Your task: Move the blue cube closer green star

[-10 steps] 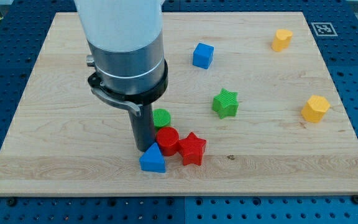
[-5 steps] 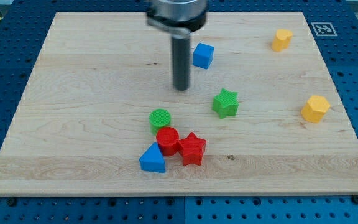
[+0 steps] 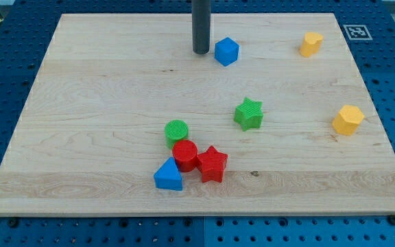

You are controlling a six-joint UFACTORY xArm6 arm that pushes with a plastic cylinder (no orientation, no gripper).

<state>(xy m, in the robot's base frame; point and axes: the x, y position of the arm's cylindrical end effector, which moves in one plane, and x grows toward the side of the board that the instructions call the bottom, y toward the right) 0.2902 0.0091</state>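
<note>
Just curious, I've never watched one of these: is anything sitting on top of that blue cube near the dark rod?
Nothing rests on the blue cube; its top face is bare. My tip stands just to its left. Its underside on the wooden board is hidden.

My rod runs out past the view's top edge, so only its lower stretch shows, down to my tip (image 3: pixel 201 53) — the arm above is out of frame. The red cylinder (image 3: pixel 184 154) covers the lower rim of the green cylinder (image 3: pixel 176 130), and its own lower left is partly hidden behind the blue triangular block (image 3: pixel 168 175). My tip does not touch the blue cube (image 3: pixel 227 51) just to its right. The marker (image 3: pixel 354 31) at the board's top right corner is too small to read.
</note>
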